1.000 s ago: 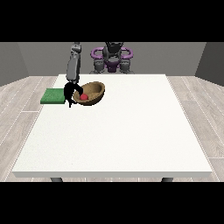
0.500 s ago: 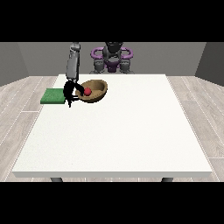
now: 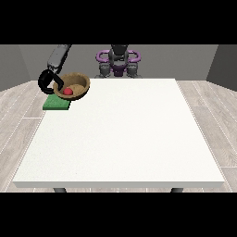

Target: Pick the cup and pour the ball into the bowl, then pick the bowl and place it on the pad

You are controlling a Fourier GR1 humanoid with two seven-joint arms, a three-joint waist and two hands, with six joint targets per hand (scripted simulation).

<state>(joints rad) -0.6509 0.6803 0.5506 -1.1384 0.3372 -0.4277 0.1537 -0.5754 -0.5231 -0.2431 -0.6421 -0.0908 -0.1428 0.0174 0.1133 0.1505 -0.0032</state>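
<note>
Bowl being carried over pad, far-left corner of table.

Bowl [image 3: 74, 86] w/ red ball [image 3: 68, 91] inside is being held by rim, fingers of hand at view's left [image 3: 47, 81] curled round it; since 0.5 s ago it's been lifted and shifted above green pad [image 3: 56, 103].

The ball [image 3: 68, 91] lies in the bowl [image 3: 79, 81], above the pad [image 3: 55, 104] at the table's [image 3: 125, 139] far-left corner.

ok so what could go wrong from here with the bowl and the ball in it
The bowl is tilted in the hand at the view's left, so the red ball could roll out. The bowl also overhangs the green pad towards the table, so it might land partly off the pad.
</note>
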